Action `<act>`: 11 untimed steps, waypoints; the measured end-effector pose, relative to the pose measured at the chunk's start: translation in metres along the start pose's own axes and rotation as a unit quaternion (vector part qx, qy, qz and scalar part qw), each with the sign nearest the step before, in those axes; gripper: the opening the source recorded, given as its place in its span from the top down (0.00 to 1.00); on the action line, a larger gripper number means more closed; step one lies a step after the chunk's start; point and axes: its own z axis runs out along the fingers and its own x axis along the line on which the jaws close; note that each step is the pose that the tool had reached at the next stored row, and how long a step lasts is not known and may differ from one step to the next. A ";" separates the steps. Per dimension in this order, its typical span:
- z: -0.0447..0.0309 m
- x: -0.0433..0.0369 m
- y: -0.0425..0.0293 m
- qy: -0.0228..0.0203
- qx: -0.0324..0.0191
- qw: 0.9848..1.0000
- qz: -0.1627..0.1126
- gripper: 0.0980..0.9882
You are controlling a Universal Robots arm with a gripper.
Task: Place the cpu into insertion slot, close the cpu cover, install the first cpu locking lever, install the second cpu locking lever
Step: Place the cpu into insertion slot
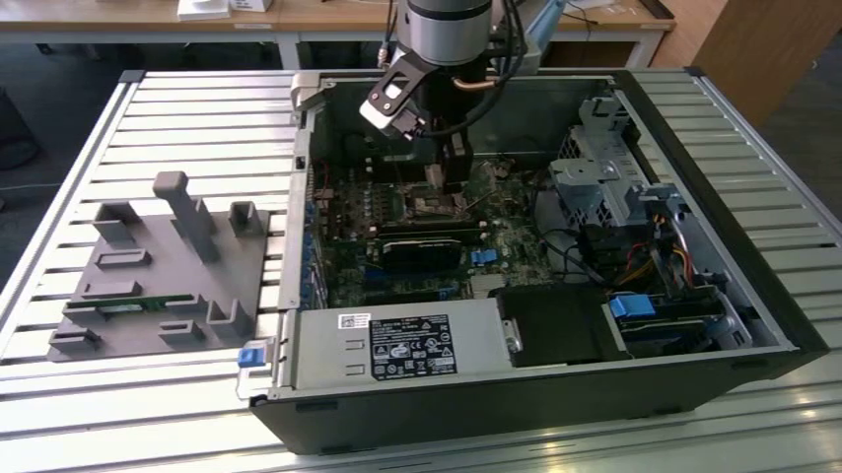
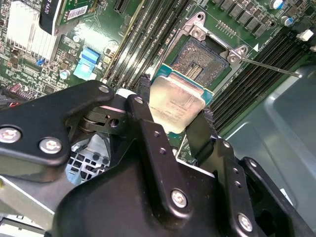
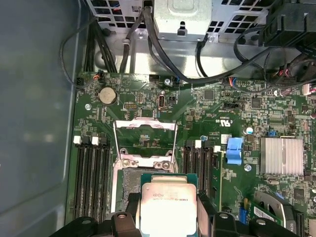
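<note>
Chip in the air, folks! The claw (image 2: pixel 175 111) is clenched on the cpu (image 2: pixel 177 104), one black finger on each of two opposite edges, silver-grey top facing the second wrist view. It hangs just above the insertion slot (image 2: pixel 202 61) and has not been seated: in the first wrist view, bare dark socket (image 3: pixel 129 180) shows beside the cpu (image 3: pixel 167 207).

So where does the job stand? By my reading, step one is underway and nothing is finished. The cpu cover (image 3: pixel 145 124) is flipped up and away from the socket, green board visible through its cut-out centre, so closing it is yet to be done. A thin metal rod (image 2: pixel 271 68) angles out beside the socket over the memory slots (image 2: pixel 247 81); I take it for a locking lever, unlatched. Both levers look to be left to install.

Now the containers. In the exterior view, the open computer case (image 1: pixel 553 414) lies on its side on the slatted table (image 1: pixel 79 118), and the claw (image 1: pixel 448 169) reaches down into it. Inside sit the green circuit board (image 1: pixel 345 271), a black card (image 1: pixel 421 251), a labelled metal box (image 1: pixel 394 350) along the near wall and a bundle of cables (image 1: pixel 652 258) on the exterior view's right. On the exterior view's left, a grey holder block (image 1: pixel 165 281) rests right beside the case, with a small green strip (image 1: pixel 125 307) in one of its slots.
</note>
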 end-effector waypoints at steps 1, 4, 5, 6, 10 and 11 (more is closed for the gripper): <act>0.0004 0.0000 -0.0001 0.000 0.000 1.000 0.000 0.50; 0.0015 0.0000 -0.0001 0.000 0.000 1.000 0.000 0.50; 0.0020 0.0000 -0.0002 0.000 0.000 1.000 0.000 0.50; 0.0024 0.0000 -0.0002 0.000 0.000 1.000 0.000 0.50; 0.0046 0.0000 -0.0004 0.000 0.000 1.000 0.000 0.50; 0.0050 0.0000 -0.0005 0.000 0.000 1.000 0.000 0.50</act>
